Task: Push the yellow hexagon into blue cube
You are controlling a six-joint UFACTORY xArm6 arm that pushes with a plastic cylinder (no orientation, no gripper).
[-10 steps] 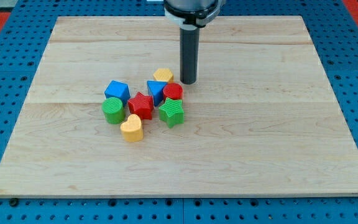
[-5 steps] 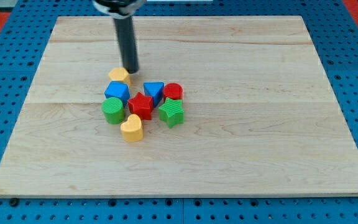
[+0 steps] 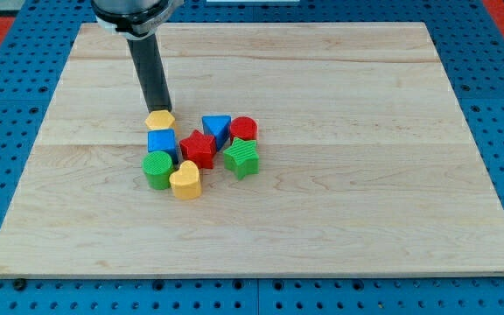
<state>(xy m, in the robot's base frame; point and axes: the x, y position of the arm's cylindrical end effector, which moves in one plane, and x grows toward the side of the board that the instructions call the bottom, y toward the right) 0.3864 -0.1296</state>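
Observation:
The yellow hexagon point(image 3: 159, 121) lies on the wooden board point(image 3: 366, 175), touching the top side of the blue cube point(image 3: 162, 143). My tip point(image 3: 158, 108) stands right behind the hexagon, at its top edge, touching it or nearly so. The blue cube sits directly above the green cylinder point(image 3: 157, 169) in the view.
A red star point(image 3: 199, 148), a blue triangle point(image 3: 218, 129), a red cylinder point(image 3: 244, 129), a green block point(image 3: 242, 158) and a yellow heart point(image 3: 185, 180) cluster to the right of and below the cube.
My tip swept from the view's right to the left, carrying the yellow hexagon past the blue triangle and onto the blue cube's top side. The blue cube and green cylinder shifted slightly downward.

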